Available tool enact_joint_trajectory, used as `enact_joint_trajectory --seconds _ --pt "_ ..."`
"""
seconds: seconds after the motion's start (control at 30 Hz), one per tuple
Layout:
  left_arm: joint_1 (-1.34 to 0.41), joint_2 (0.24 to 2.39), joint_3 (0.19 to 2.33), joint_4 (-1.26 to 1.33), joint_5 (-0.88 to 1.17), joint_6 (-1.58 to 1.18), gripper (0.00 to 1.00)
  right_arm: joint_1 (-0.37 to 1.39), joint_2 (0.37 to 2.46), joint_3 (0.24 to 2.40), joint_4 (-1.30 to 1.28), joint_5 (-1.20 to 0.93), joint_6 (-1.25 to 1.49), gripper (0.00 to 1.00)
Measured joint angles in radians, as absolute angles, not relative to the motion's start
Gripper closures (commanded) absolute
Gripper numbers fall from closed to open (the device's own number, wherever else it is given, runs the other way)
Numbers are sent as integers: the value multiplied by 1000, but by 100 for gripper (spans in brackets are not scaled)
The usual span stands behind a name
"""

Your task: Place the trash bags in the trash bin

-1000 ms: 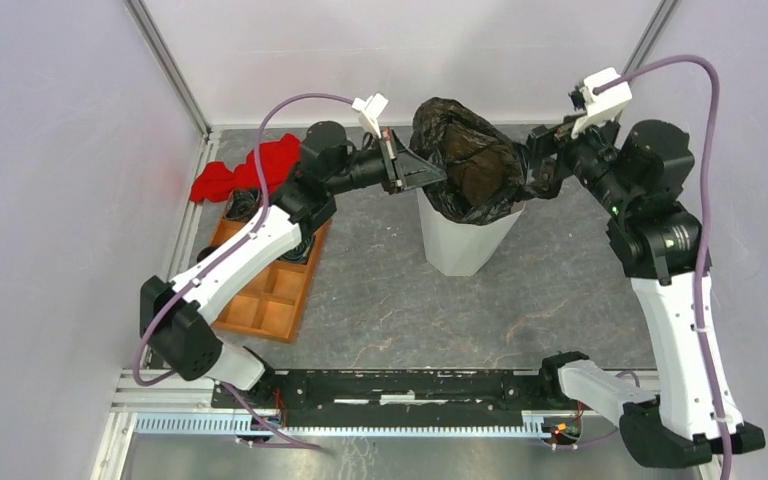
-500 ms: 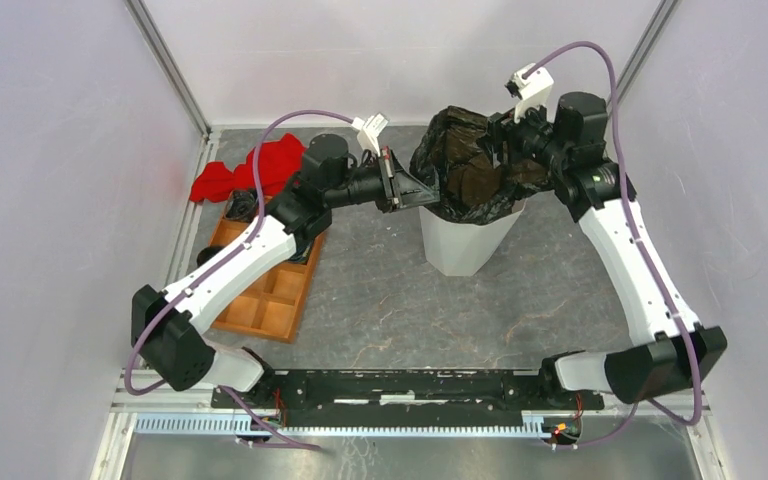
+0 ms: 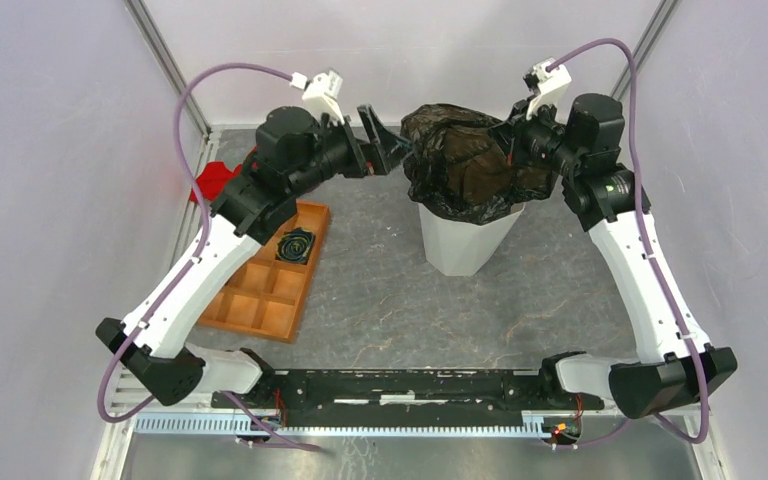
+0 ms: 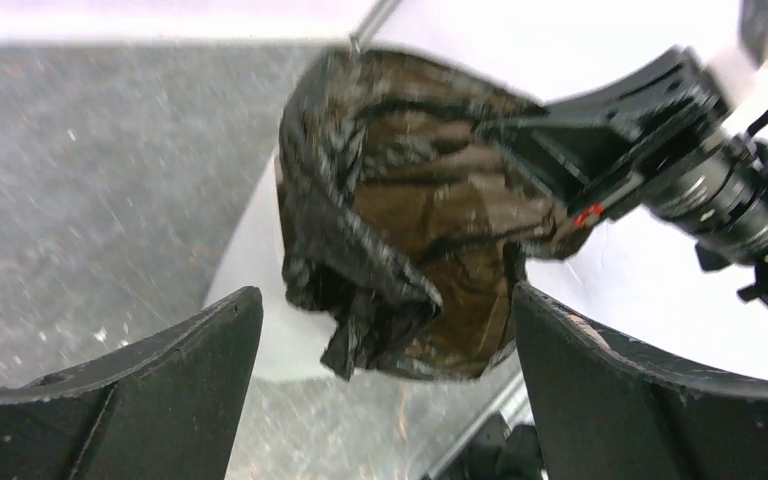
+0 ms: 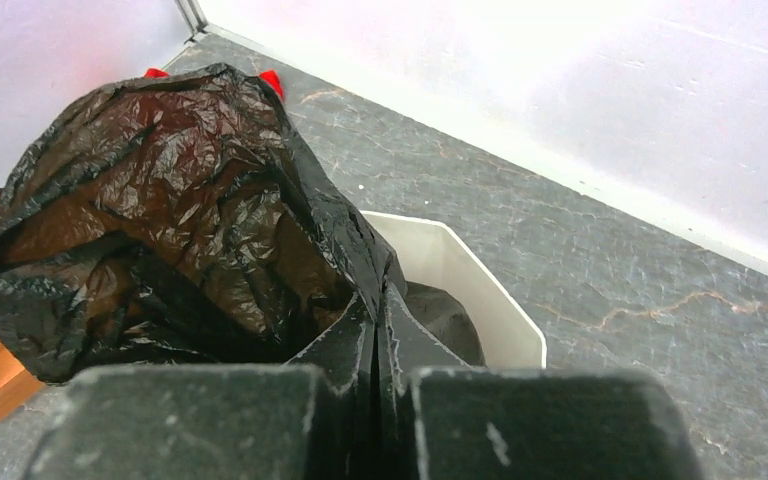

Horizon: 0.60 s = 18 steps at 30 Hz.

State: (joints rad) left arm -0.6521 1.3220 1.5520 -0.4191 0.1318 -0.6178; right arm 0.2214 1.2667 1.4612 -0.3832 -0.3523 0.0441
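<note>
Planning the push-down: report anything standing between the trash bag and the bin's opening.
Nothing visible does. The trash bag already drapes over the trash bin's mouth, with the right gripper shut on its film at the rim. The left gripper is open, apart on the left.

White-shelled arms (image 3: 200, 270) with black joints (image 3: 285, 150) trail looping purple cables (image 3: 220, 72).

trash bin (image 3: 465, 245) mouth partly covered, trash bags (image 3: 460, 165) bulging
</note>
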Motion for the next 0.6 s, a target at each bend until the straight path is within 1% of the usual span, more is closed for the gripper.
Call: enact_joint_trajectory --seconds 0.17,0.2,0.27,0.3,0.33,0.37,0.5,0.57,0.6 --pt "-656 1398 1715 -448 54 -554 0 222 1283 1488 -411 -366 59 100" --pt "-659 1429 1749 -452 48 -543 2 222 1285 1488 -421 -366 60 100" --pt "-664 1478 1782 -467 33 -532 9 222 1289 1488 -442 -361 60 100" --pt "-668 1497 1783 -480 26 -526 16 222 1291 1488 -451 -358 60 100" --pt "-673 1512 1783 -495 20 -522 20 222 1291 1488 -460 -353 60 100" --pt "-677 1524 1781 -505 15 -520 27 222 1291 1488 -469 -350 60 100" --pt "-691 1556 1772 -540 5 -502 63 222 1291 1486 -489 -337 60 100" --pt "-694 1565 1772 -542 10 -496 75 222 1291 1469 -484 -336 60 100" --pt "-694 1569 1772 -542 11 -496 79 222 1291 1456 -482 -336 60 100"
